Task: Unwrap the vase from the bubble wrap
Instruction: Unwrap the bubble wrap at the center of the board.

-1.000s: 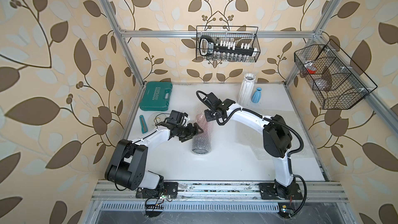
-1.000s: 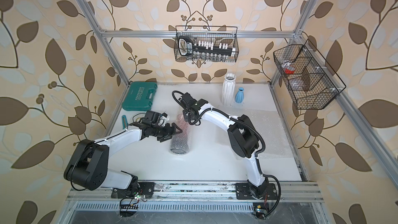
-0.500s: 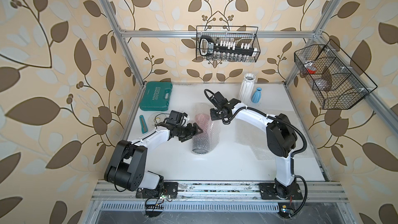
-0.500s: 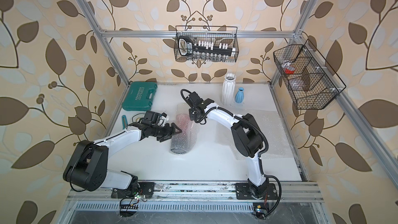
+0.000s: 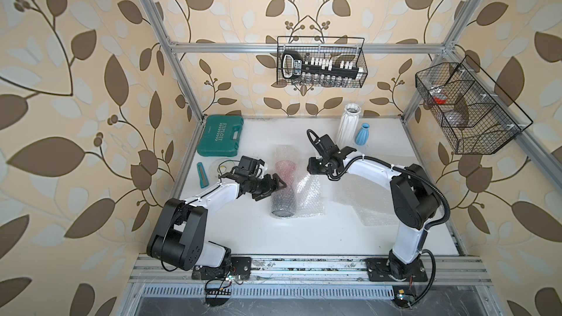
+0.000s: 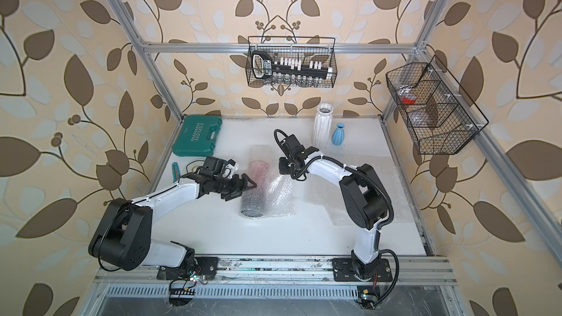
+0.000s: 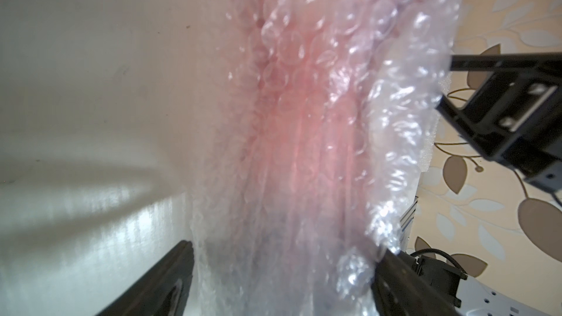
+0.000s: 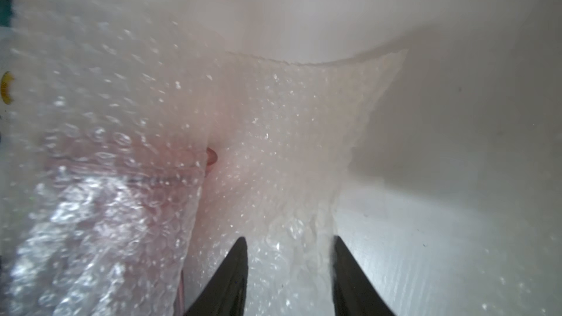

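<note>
The vase (image 5: 286, 168) shows pink through the bubble wrap (image 5: 284, 196), a roll lying on the white table in both top views (image 6: 257, 189). A loose flap (image 5: 310, 196) of the wrap is spread on the table to the right of the roll. My left gripper (image 5: 277, 184) straddles the roll from the left. In the left wrist view its fingers (image 7: 179, 269) press both sides of the wrapped vase (image 7: 292, 117). My right gripper (image 5: 313, 168) hovers just right of the roll, open. In the right wrist view (image 8: 289, 238) the flap (image 8: 298, 135) lies loose under its parted jaws.
A white ribbed vase (image 5: 349, 126) and a small blue vase (image 5: 363, 135) stand at the back. A green tool case (image 5: 220, 135) and a teal tool (image 5: 202, 174) lie at the left. Another bubble wrap sheet (image 5: 365, 205) lies under the right arm. Wire baskets (image 5: 320, 62) hang on the walls.
My right gripper moved right, away from the roll, drawing the flap out, then opened and let it go. The left gripper stayed on the roll.
</note>
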`<state>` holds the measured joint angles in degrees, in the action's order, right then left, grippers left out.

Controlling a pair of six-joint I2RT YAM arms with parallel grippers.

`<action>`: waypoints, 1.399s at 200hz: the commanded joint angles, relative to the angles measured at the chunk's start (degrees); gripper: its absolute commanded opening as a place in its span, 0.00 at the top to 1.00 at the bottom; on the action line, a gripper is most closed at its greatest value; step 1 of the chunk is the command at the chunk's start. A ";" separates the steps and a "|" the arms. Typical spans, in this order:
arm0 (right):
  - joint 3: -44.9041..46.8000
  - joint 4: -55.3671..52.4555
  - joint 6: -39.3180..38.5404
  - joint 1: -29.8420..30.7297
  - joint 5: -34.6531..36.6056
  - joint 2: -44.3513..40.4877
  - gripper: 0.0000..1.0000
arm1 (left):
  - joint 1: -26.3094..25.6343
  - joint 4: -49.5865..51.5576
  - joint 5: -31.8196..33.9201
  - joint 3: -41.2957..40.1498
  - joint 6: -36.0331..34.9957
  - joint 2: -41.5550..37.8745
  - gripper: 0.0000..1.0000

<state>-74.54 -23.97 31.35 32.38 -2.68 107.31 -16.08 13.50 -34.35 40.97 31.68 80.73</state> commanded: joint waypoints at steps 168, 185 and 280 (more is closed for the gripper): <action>13.83 15.56 1.75 -2.33 -20.27 -4.10 0.97 | -0.36 1.93 -3.52 -1.86 0.57 -6.11 0.05; 13.47 14.63 1.19 -2.35 -20.09 -5.35 0.98 | -0.39 2.54 -2.09 -1.44 0.55 -8.78 0.01; 9.34 8.43 -1.32 -1.60 -18.13 -12.42 1.00 | -0.36 0.08 -5.09 -2.60 1.53 -9.07 0.01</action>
<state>-62.24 -13.74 31.46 30.85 -22.70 97.97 -16.16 15.07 -36.29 39.38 32.14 70.76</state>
